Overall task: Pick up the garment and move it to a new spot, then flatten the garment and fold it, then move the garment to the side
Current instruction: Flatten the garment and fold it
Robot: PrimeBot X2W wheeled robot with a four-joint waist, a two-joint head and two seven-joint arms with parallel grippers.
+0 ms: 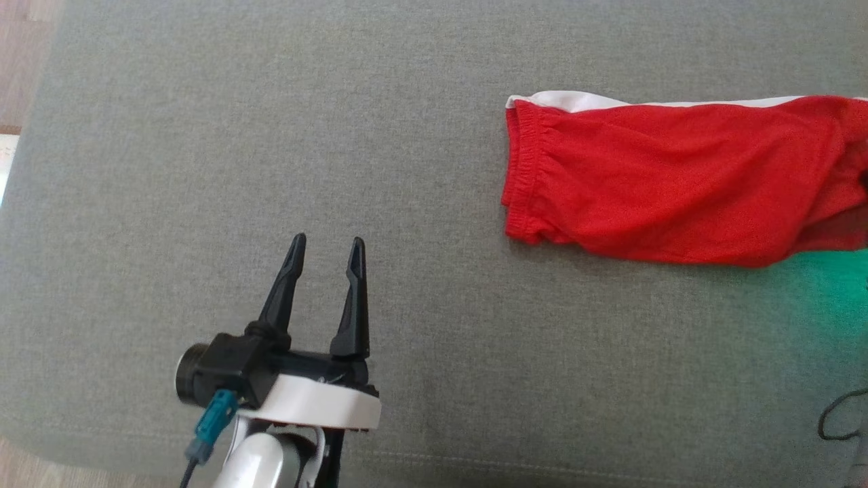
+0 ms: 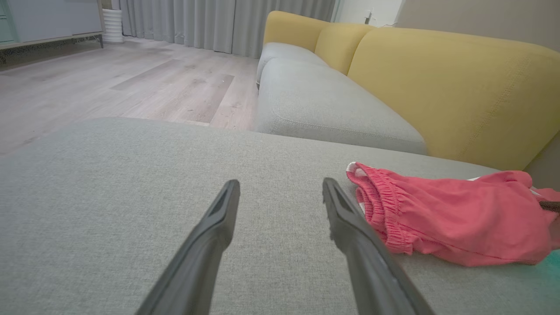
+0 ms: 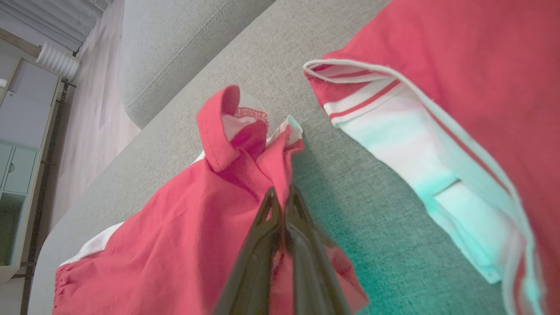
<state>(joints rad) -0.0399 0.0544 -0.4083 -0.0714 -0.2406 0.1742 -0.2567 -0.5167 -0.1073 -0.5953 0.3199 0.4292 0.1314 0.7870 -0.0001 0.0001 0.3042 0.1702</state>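
Note:
The garment [image 1: 678, 183], red shorts with a white side stripe and an elastic waistband, lies folded on the grey cushion [image 1: 271, 135] at the right. My left gripper [image 1: 327, 252] stands open over bare cushion, well left of the waistband, with nothing between its fingers. The left wrist view puts the garment [image 2: 450, 214] just right of my left gripper [image 2: 280, 188]. In the right wrist view my right gripper [image 3: 282, 197] is shut on a bunched red hem of the garment [image 3: 183, 232], lifting it a little. Another red and white part [image 3: 459, 87] lies to the right.
A yellow-backed sofa [image 2: 437, 78] with grey seats stands beyond the cushion, and wooden floor [image 2: 109, 78] lies to the left. A dark cable [image 1: 837, 417] rests at the cushion's lower right. Green light tints the fabric [image 1: 827, 278] near the garment.

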